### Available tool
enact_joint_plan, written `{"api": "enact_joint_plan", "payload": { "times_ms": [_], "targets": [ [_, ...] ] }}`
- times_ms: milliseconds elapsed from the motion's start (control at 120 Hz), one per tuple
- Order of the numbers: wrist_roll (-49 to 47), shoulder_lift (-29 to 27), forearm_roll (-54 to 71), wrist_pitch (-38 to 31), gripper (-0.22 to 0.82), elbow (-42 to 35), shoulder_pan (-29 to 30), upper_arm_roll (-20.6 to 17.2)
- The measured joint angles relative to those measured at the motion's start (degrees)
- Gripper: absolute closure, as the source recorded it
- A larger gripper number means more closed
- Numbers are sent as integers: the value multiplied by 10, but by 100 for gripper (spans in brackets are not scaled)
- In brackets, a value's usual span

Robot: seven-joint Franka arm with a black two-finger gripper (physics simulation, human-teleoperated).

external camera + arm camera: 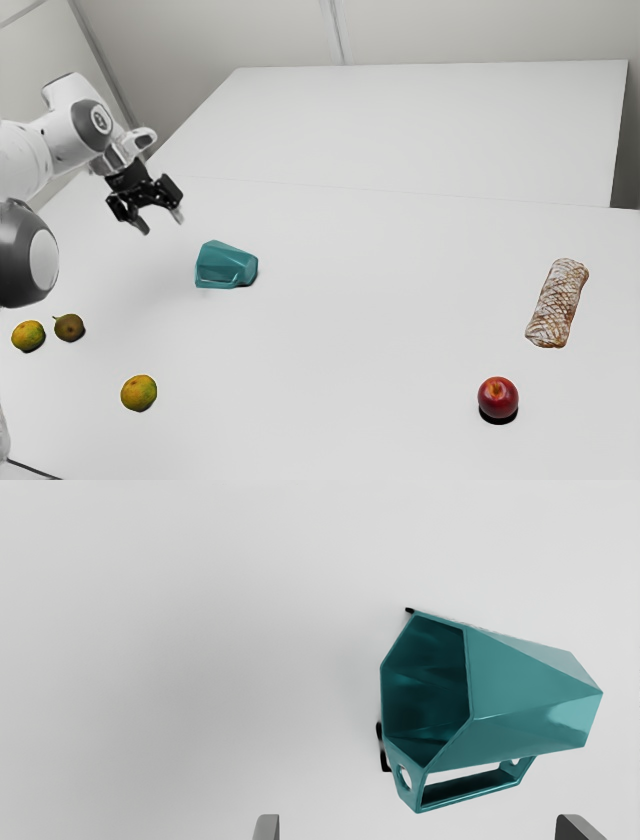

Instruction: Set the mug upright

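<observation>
L to R from the exterior view. Past the gripper toward the exterior view's left, lower in frame: green-orange fruit [28,336] w/ a small brown fruit [69,327] just beside it. Also lower in frame than the hand, a bit apart from those: round citrus [139,393]. None is in the way, I'd judge.

Gripper [162,223]: up in the air, wide open, nothing betw. the fingers.

Mug [226,266]: on its side on the table [350,350], below the hand & off to the exterior view's right of it, near. Long axis approx. along the exterior view's L–R; mouth [427,695] end nearer the hand, base [592,717] pointing away. Handle [470,791] juts from the side nearer the fingertips in wrist view. Key pt: axis runs roughly w/ the line betw. the fingertips, not across it. So next, prob. shift over the mug & down, w/ approx. a quarter turn if pinching across the body; then tip it mouth up, base down. Risk: closing as now aligned might catch rim & base endwise, or bump the handle & roll it.

Well beyond the mug from the hand: red apple [498,397], then bread loaf [557,303]. Both clear of the move, I'd say.
</observation>
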State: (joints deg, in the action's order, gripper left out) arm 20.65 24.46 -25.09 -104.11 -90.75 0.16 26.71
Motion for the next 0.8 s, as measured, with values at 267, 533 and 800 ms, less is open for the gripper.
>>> {"api": "enact_joint_plan", "payload": {
  "times_ms": [267,533,800],
  "targets": [
    [101,49,-129,-66,0,2,11,0],
    [172,54,-211,-74,0,-38,14,0],
    [217,21,-235,-77,0,-86,14,0]
  ]
}}
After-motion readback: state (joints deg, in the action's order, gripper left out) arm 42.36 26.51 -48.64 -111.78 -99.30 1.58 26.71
